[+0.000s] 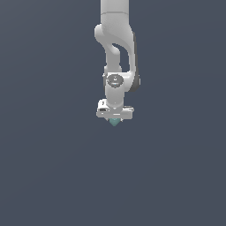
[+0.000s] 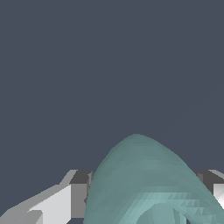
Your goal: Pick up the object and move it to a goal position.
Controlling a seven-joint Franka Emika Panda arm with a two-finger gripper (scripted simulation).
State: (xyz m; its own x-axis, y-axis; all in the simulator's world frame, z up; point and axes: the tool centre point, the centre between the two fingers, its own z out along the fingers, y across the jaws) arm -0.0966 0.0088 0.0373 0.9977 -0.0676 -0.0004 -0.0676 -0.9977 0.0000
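One teal object (image 1: 115,122) in one hand (image 1: 114,119)

Arm (image 1: 115,39) reads as smooth white plastic-like shell, soft sheen, pale highlights along the curved links, w/ a dark grey matt strip down 1 side. Round grey cap (image 1: 115,80) at the wrist joint, dull finish. Tool (image 1: 114,115) same white, flat-shaded, matt, w/ darker grey inner faces in the wrist view. Object (image 2: 144,183) is teal, matt, smooth overall but faceted up close: small triangular mesh steps show near its lower part. Backdrop (image 1: 44,154) plain slate grey, matt, no texture or grain.
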